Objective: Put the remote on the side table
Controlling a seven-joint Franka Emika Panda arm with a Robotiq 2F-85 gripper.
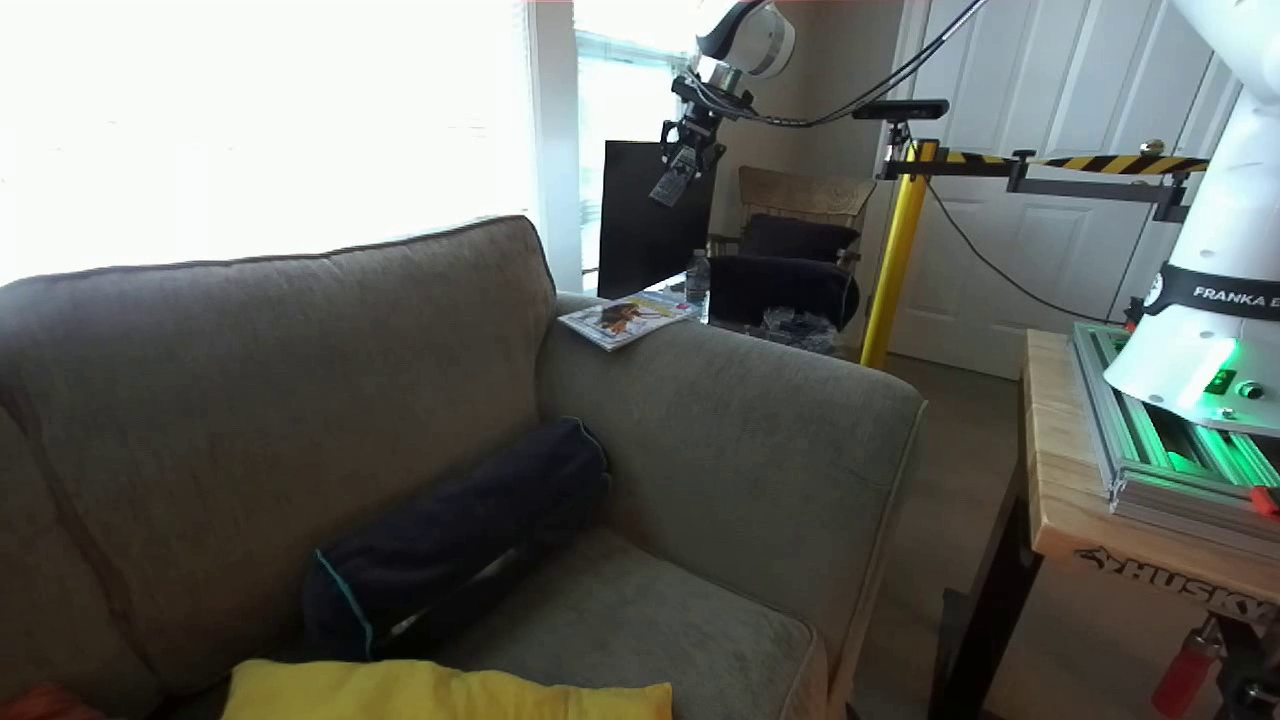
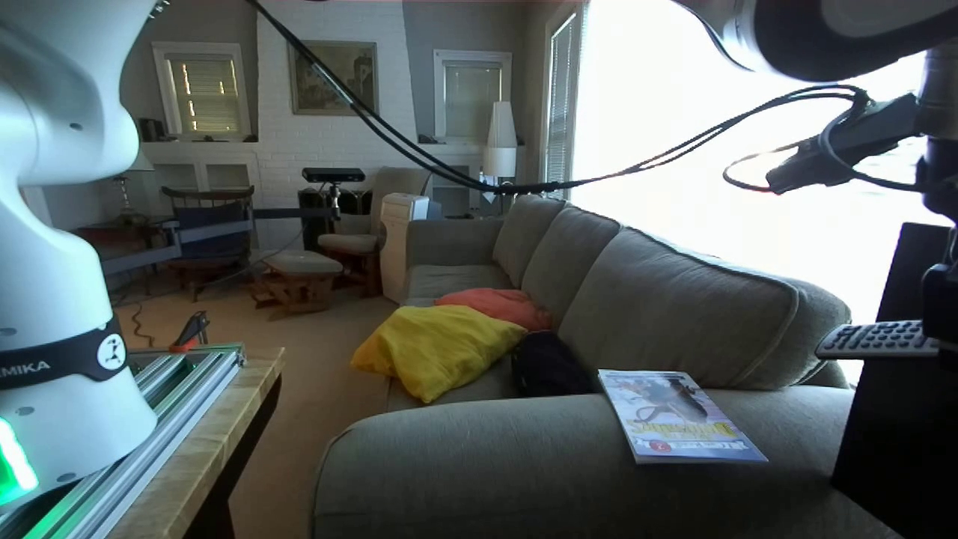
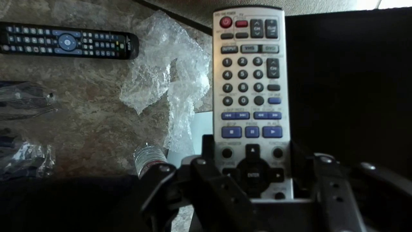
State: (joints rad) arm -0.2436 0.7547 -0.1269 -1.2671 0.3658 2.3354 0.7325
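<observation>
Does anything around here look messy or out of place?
Yes, mildly: crumpled clear plastic lies strewn on the side table near a dark remote, resembling discarded wrapping. A magazine also lies slanted across the sofa arm, as if casually left there. No spill or damage is visible.

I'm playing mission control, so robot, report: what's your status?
Gripper shut on silver remote. Held in air, not yet on side table. Possibly in the way: plastic wrap, bottle, black remote.

A bright window (image 2: 696, 187) glares behind the grey sofa (image 2: 658, 299) on tan floor (image 2: 322, 359).
</observation>
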